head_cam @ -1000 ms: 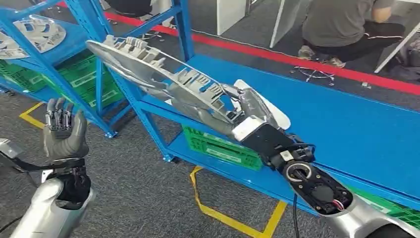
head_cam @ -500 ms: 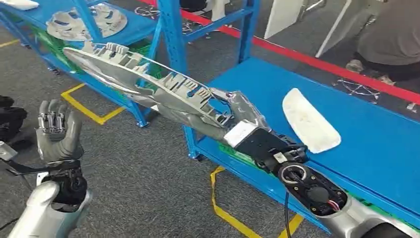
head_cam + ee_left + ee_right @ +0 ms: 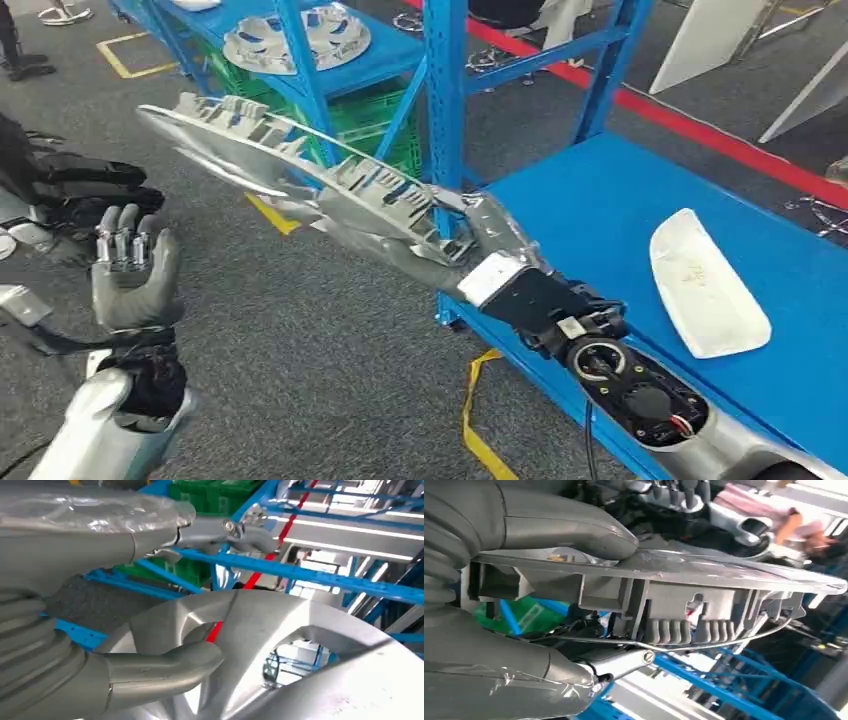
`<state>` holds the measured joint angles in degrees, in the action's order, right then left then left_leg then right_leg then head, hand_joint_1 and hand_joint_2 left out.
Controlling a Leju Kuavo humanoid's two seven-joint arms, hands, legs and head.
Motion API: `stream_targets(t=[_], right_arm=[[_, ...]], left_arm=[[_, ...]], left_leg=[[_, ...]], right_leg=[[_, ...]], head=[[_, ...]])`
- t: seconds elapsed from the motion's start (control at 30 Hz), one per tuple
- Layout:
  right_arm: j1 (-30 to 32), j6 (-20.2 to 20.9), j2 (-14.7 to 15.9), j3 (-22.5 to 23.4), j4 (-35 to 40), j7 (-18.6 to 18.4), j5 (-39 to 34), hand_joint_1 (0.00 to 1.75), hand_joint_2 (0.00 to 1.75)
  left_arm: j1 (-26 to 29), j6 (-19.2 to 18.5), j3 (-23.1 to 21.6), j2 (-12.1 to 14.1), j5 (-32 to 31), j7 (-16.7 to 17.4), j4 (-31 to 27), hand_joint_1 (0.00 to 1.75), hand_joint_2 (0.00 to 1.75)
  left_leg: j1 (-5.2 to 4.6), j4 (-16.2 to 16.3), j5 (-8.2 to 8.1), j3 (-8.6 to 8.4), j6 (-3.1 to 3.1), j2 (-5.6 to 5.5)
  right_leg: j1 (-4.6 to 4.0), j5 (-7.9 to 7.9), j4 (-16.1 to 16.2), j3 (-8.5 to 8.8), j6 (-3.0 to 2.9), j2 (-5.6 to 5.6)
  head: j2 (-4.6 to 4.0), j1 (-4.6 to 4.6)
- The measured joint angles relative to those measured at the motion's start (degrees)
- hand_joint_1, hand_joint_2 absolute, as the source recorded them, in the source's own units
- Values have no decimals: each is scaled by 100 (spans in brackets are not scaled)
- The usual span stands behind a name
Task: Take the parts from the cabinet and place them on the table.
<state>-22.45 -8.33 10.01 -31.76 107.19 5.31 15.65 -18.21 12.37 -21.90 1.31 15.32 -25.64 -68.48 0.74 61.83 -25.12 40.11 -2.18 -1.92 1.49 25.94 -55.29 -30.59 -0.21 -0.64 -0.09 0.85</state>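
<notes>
While no brand or readable writing shows on any part, the materials are clear enough to describe. At the left of the head view, the left hand [image 3: 133, 275] is raised upright; the grey fingers are spread a little apart and they hold nothing. Its skin looks like matt grey rubber, and the arm below it is smooth silver metal. Behind it, dark black equipment [image 3: 75, 190] lies on the grey carpet floor [image 3: 300, 370].

Further right, the wheel cover [image 3: 300, 175] is in the air over the floor, in front of the blue rack [image 3: 300, 70] and left of the blue table [image 3: 620, 200]. It is a round silver plastic disc, tilted, with ribs, clips and a thin wire ring on its back side. The right hand [image 3: 478, 225] grips its near edge: in the right wrist view the thick thumb [image 3: 574, 532] presses on the rim of the cover and the other fingers close under it.

On the rack shelf lies another silver cover [image 3: 295, 35], and green plastic crates [image 3: 365, 125] with a lattice wall stand below. On the table rests a white oblong part [image 3: 705, 285], smooth and slightly curved; faint marks on it are too small to read. Yellow tape [image 3: 475, 420] and a red line [image 3: 720, 140] mark the floor.
</notes>
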Motion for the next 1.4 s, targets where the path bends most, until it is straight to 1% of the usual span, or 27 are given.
stream_targets(t=[0.07, 0.13, 0.2, 0.23, 0.27, 0.4, 0.43, 0.47, 0.5, 0.57, 0.6, 0.63, 0.7, 0.73, 0.77, 0.8, 0.9, 0.93, 1.0, 1.03, 1.1, 1.13, 1.17, 1.23, 1.27, 1.3, 1.4], right_arm=[[3, 0, 0, -2, 9, 2, 0, 175, 175], [19, 7, -2, -13, 9, -2, 0, 175, 175], [18, 7, -4, -22, 11, -2, 0, 175, 175], [16, 7, -9, -22, 15, -2, 0, 175, 175], [14, 9, -18, -22, 20, -2, 0, 175, 175], [-17, 9, -26, -31, 28, -6, -63, 175, 175], [-21, 9, -28, -31, 28, -11, -66, 175, 175], [-17, 9, -28, -33, 28, -15, -66, 175, 175], [-25, 9, -28, -33, 28, -15, -66, 175, 175], [-19, 11, -28, -33, 26, -9, -79, 175, 175], [-11, 11, -28, -35, 20, -7, -98, 175, 175], [0, 11, -28, -35, 9, -7, -98, 175, 175], [7, 9, -26, -35, -9, 0, -98, 175, 175], [5, 4, -28, -35, -11, 9, -101, 175, 175], [3, 2, -28, -35, -22, 20, -101, 175, 175], [0, -2, -28, -37, -31, 26, -107, 175, 175], [-25, -18, -28, -42, -42, 42, -107, 175, 175], [-24, -24, -28, -44, -50, 48, -114, 175, 175], [-42, -68, -31, -44, -74, 81, -155, 175, 175], [-48, -85, -31, -44, -81, 103, -175, 175, 175], [-44, -111, -31, -46, -103, 125, -186, 175, 175], [-40, -111, -31, -46, -120, 129, -186, 175, 175], [-31, -114, -31, -46, -140, 131, -186, 175, 175], [-28, -114, -31, -46, -173, 140, -186, 175, 175], [-29, -114, -31, -46, -177, 146, -186, 175, 175], [-33, -116, -31, -44, -177, 155, -186, 175, 175], [-46, -116, -31, -44, -203, 173, -184, 175, 175]], left_arm=[[21, 0, 0, -4, 2, 2, 0, 0, 175], [36, 0, 0, -4, 2, 2, 0, 0, 175], [33, 0, 0, -2, 2, 2, -2, 0, 175], [30, 0, 0, 0, 2, 2, -9, 0, 175], [18, 0, 0, 0, 2, 2, -24, 0, 175], [23, -9, 0, -4, -2, 9, -53, 0, 175], [33, -9, 0, -9, -4, 13, -68, 0, 175], [19, -11, 0, -7, -11, 11, -83, 0, 175], [9, -11, 0, -7, -13, 13, -83, 0, 175], [16, -11, 0, -20, -13, 26, -83, 0, 175], [26, -11, 0, -22, -13, 28, -83, 0, 175], [30, -11, 0, -20, -13, 33, -83, 0, 175], [25, -11, 0, -20, -13, 35, -83, 0, 175], [21, -13, 0, -22, -11, 33, -83, 0, 175], [20, -17, 0, -24, -13, 33, -81, 0, 175], [1, -22, 0, -24, -11, 33, -79, 0, 175], [9, -37, 0, -31, -9, 15, -77, 0, 175], [-1, -46, 0, -11, -9, -4, -79, 0, 175], [-42, -72, 0, -9, -9, -26, -70, 0, 175], [-65, -94, 0, -11, -7, -37, -68, 0, 175], [-62, -114, 0, -13, -4, -55, -44, 0, 175], [-62, -118, 0, -13, -4, -68, -31, 0, 175], [-65, -127, 0, -13, -2, -87, -18, 0, 175], [-85, -149, 0, -11, 4, -109, 7, 0, 175], [-97, -153, 0, -11, 7, -114, 13, 0, 175], [-125, -157, 0, -15, 11, -120, 19, 0, 175], [-153, -170, 0, -22, 15, -144, 48, 0, 175]], left_leg=[[18, 966, -360, 485, -26, 140], [26, 1101, -288, 577, -25, 157], [25, 273, 136, 135, -1, 204], [15, -313, 366, -200, 22, 359], [-57, -664, 312, -387, 42, 683], [-126, -651, 319, -347, 204, 356], [-58, -692, 339, -397, 241, 296], [-60, -694, 327, -408, 263, 221], [-59, -691, 326, -419, 315, 181], [-72, -690, 314, -424, 341, 23], [-80, -690, 313, -428, 345, -51], [-87, -687, 312, -436, 345, -149], [-91, -680, 307, -471, 343, -345], [-91, -674, 299, -488, 333, -430], [-66, -674, 292, -473, 325, -485], [-79, -659, 312, -423, 291, -569], [9, -699, 396, -327, 163, -814], [-37, -713, 399, -329, 132, -878], [-76, -303, 134, -138, 106, -180], [-63, 178, -74, 109, 69, 3], [-21, 1071, -366, 602, 18, 129], [1, 1153, -338, 669, 6, 148], [29, 949, -182, 579, -14, 165], [60, -103, 295, 5, -38, 294], [52, -602, 451, -304, -45, 586], [-11, -699, 386, -364, -6, 704], [-31, -701, 362, -341, 136, 453]], right_leg=[[-38, 20, 0, 3, -28, 174], [-52, 35, -1, 9, -31, 335], [-54, 68, -2, 36, -14, 482], [-56, 93, -2, 69, 7, 546], [-85, 119, 0, 82, 42, 596], [-109, 181, 21, 138, 155, 811], [-72, 246, -15, 129, 208, 703], [-44, 379, -189, 57, 209, 375], [-45, 571, -542, -93, 204, 217], [-63, 984, -1647, -655, 211, 84], [-67, 1024, -1949, -840, 210, 78], [-73, 927, -1962, -898, 199, 77], [-79, 365, -1191, -625, 145, 29], [-86, 27, -617, -394, 109, -134], [-67, -82, -265, -282, 61, -499], [-35, -88, -188, -253, 59, -634], [-94, -20, -43, -138, 36, -385], [-20, -49, 66, -79, 7, -279], [-45, -89, 145, 11, -28, -104], [-63, -83, 146, 20, -40, -8], [-70, -65, 146, 20, -46, 194], [-69, -56, 145, 20, -45, 278], [-66, -43, 145, 25, -37, 363], [-51, -6, 141, 57, 10, 513], [-77, 22, 131, 89, 52, 556], [-127, 58, 126, 77, 103, 603], [-123, 104, 147, 155, 178, 757]], head=[[0, 22], [0, 79], [0, 124], [0, 144], [0, 171], [0, 101], [0, 87], [0, 70], [0, 39], [0, -65], [0, -94], [0, -103], [0, -131], [0, -151], [0, -155], [0, -98], [0, -186], [0, -168], [0, -52], [0, -28], [0, -17], [0, 2], [0, 31], [0, 79], [0, 107], [0, 175], [0, 48]])
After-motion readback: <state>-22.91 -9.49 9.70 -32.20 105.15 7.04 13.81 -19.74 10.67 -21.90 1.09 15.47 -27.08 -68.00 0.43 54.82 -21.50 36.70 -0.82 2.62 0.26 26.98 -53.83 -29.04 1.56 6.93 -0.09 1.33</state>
